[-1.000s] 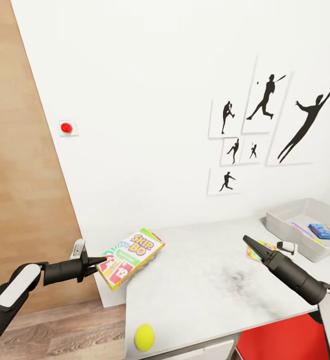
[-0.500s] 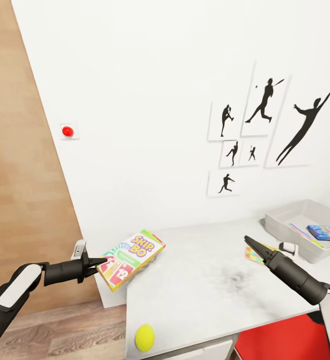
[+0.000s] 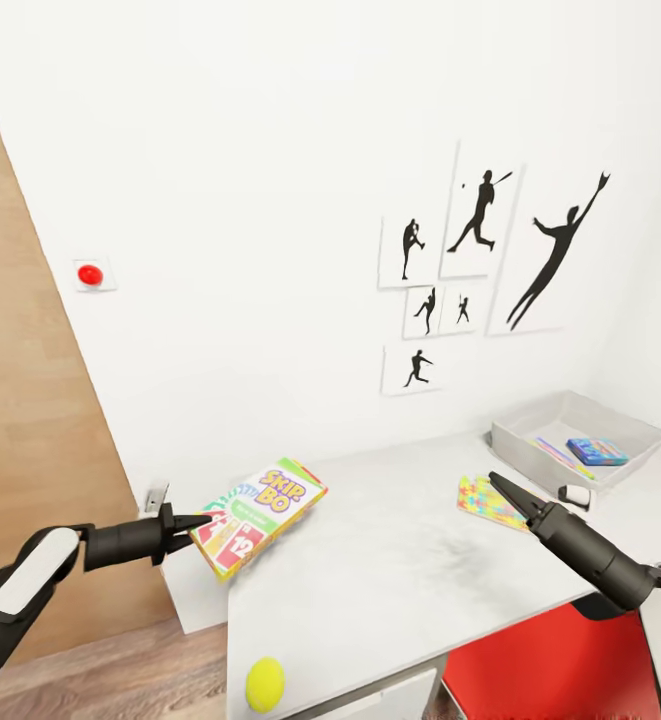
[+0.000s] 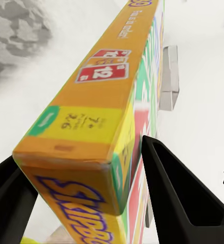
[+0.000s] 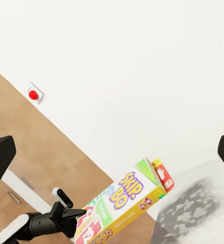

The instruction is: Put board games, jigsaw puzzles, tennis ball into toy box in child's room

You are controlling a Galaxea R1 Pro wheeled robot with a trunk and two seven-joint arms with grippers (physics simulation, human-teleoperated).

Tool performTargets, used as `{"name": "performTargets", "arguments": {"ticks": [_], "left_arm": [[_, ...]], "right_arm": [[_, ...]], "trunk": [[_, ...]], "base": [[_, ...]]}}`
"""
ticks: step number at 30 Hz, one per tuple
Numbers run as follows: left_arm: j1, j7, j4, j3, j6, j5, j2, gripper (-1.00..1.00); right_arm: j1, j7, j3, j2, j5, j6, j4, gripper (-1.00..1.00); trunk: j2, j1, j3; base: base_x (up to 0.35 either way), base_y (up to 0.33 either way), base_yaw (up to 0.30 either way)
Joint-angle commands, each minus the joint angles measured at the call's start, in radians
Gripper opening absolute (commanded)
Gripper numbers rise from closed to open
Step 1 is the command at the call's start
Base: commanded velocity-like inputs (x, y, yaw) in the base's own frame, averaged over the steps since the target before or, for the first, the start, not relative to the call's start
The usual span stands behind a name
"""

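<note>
My left gripper (image 3: 195,522) is shut on the edge of the white-green-yellow Skip-Bo board game (image 3: 262,512), holding it tilted over the table's left end. In the left wrist view the box (image 4: 91,122) sits between the black fingers (image 4: 178,193). My right gripper (image 3: 497,484) hovers open over the pale table (image 3: 390,580), just beside a jigsaw puzzle (image 3: 485,500) lying flat. The grey toy box (image 3: 530,425) at the back right holds a blue board game (image 3: 597,451) and a colourful flat piece (image 3: 553,452). The tennis ball (image 3: 265,684) rests near the table's front left corner.
The small white camera on my right arm shows in front of the toy box. Black silhouette pictures (image 3: 480,260) hang on the white wall, with a red button (image 3: 90,274) further left. A wood panel (image 3: 30,420) stands at the left and something red (image 3: 550,660) sits under the table.
The whole picture has shifted left and a little down, so the camera has moved; more of the toy box side shows. Both grippers keep their poses, and the left still holds the Skip-Bo box.
</note>
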Motion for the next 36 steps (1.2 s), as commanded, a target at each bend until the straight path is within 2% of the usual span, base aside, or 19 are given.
{"name": "performTargets", "arguments": {"ticks": [1,3,5,9,27,36], "left_arm": [[-0.001,-0.011,0.000,-0.002,0.000,-0.004,0.005,-1.00],[-0.001,-0.011,-0.001,-0.003,0.000,0.001,0.032,-1.00],[-0.001,-0.011,-0.002,-0.003,0.000,0.004,0.045,-1.00],[-0.001,-0.011,-0.002,-0.002,0.000,0.006,0.059,-1.00],[-0.001,-0.011,-0.007,-0.003,0.000,0.007,0.063,-1.00],[-0.001,-0.011,-0.007,-0.003,0.000,0.007,0.063,-1.00]], "right_arm": [[-0.001,0.002,-0.001,0.001,-0.002,0.005,0.000,1.00],[-0.001,0.001,0.000,0.004,-0.002,0.005,0.000,1.00],[-0.001,0.000,0.003,0.005,-0.002,0.004,0.000,1.00],[-0.001,-0.002,0.005,0.007,-0.002,0.004,-0.001,1.00],[-0.001,-0.001,0.002,0.006,-0.001,0.004,-0.001,1.00],[-0.001,-0.001,0.002,0.006,0.000,0.004,-0.001,1.00]], "trunk": [[0.006,-0.004,0.002],[0.020,-0.011,0.010],[0.034,-0.019,0.017],[0.062,-0.034,0.032],[0.188,-0.103,0.099],[0.244,-0.134,0.125]], "base": [[0.000,0.000,-0.237],[0.000,0.000,-0.237],[0.000,0.000,-0.237],[0.000,0.000,-0.238],[0.000,0.000,-0.234],[0.000,0.000,-0.037]]}}
